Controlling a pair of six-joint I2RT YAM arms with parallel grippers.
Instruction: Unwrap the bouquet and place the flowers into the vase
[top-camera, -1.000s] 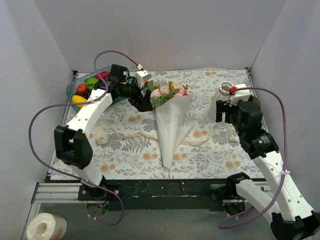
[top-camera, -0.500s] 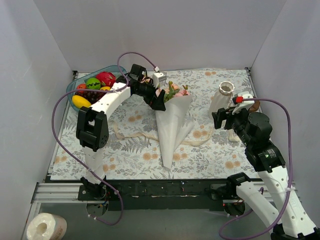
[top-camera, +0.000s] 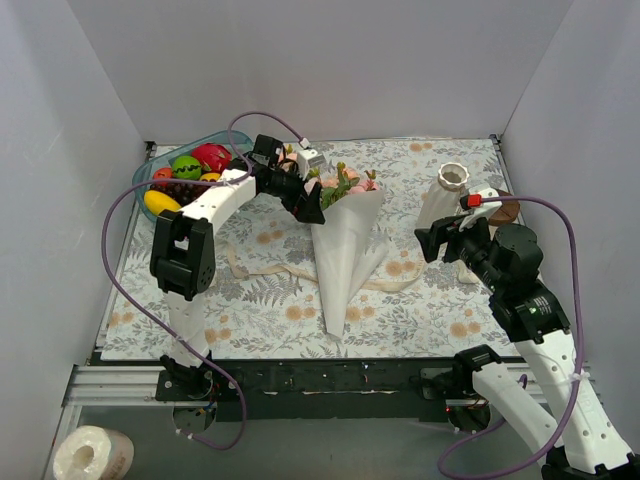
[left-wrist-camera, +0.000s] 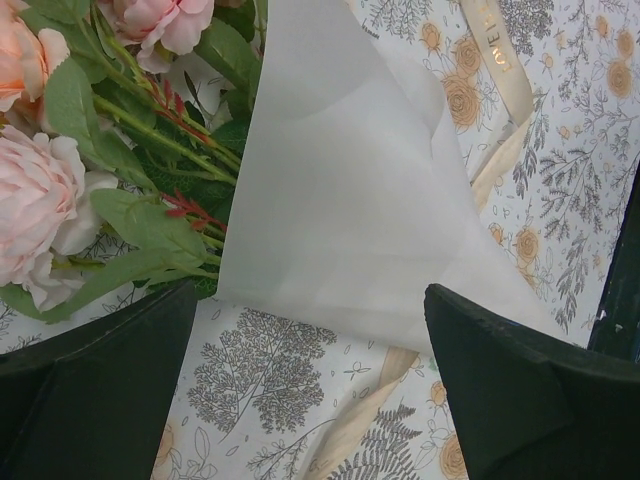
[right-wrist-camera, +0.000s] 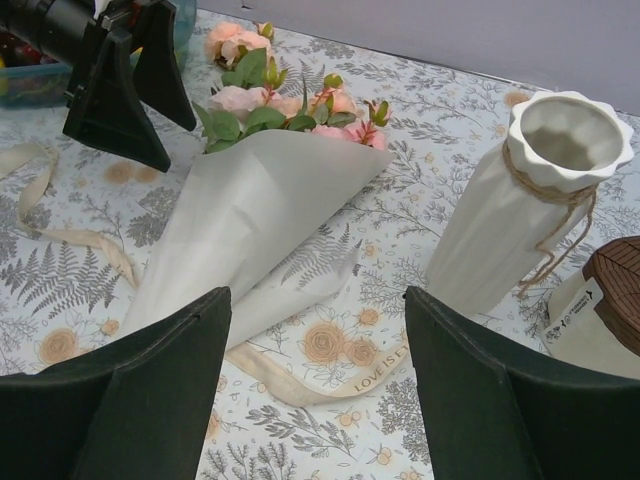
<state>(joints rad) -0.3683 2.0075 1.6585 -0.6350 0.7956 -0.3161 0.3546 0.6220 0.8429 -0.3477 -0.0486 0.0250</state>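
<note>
Reaching from its base at the near left, the left arm bends at the elbow and runs its forearm toward the far middle of the tabletop (top-camera: 250, 310). Its wrist tips down so that the left pincer (top-camera: 308, 203) hangs at the left side of the bouquet's (top-camera: 345, 235) open end. The left wrist view shows that pincer (left-wrist-camera: 310, 300) spread wide, holding nothing, with the white paper edge and the green leaves between and beyond its fingers.

The bouquet lies on its side in the middle of the tabletop, its point toward the near edge and the flowers (top-camera: 338, 183) toward the far wall. A cream ribbon (top-camera: 262, 268) trails loose on the cloth to either side of the cone.

The right arm rises from the near right, folded at the elbow. The right pincer (top-camera: 432, 240) points left toward the cone, high up beside the vase (top-camera: 443, 198). Its fingers stand well apart with nothing between them. The vase stands upright at the far right, twine round its neck, a brown-lidded jar (right-wrist-camera: 605, 295) just beside it. A tray of fruit (top-camera: 150, 178) sits at the far left.
</note>
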